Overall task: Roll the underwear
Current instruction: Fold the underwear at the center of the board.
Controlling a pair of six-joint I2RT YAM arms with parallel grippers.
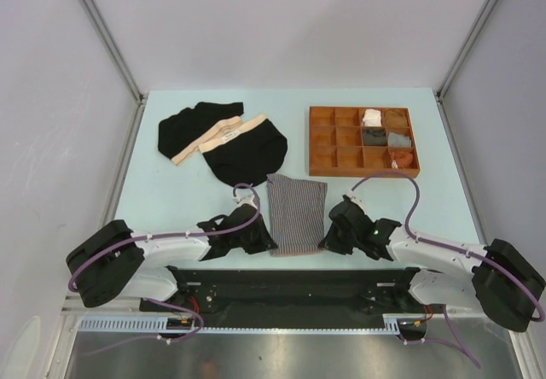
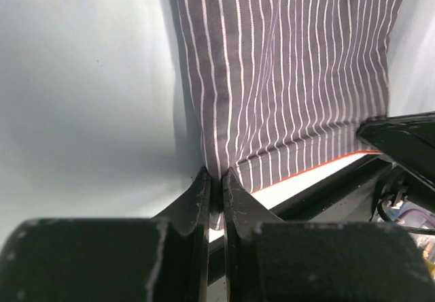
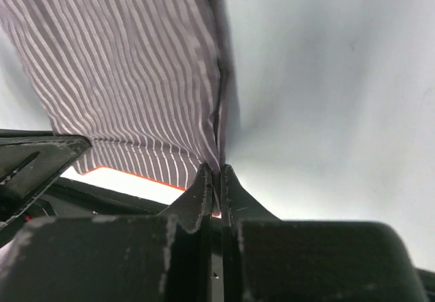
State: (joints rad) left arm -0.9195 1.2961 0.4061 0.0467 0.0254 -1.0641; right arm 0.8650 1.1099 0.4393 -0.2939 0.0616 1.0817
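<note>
Two near corners of the striped boxer short (image 1: pixel 296 212) are pinched by your left claw (image 2: pixel 217 177) and your right claw (image 3: pixel 215 173), probably so the hem rolls up evenly.

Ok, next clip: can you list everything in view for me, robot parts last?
striped boxer short: one, grey with pale stripes, at the near edge of the table between the two grippers
black briefs: two, black with beige waistbands, overlapping at the far left
tray: one, brown, compartmented, far right
small rolled cloths: at least four, white, dark, grey and orange, in the tray's right-hand compartments
table: one, pale blue-green
left gripper: one, black, shut on the striped boxer short's near left corner
right gripper: one, black, shut on its near right corner
</note>
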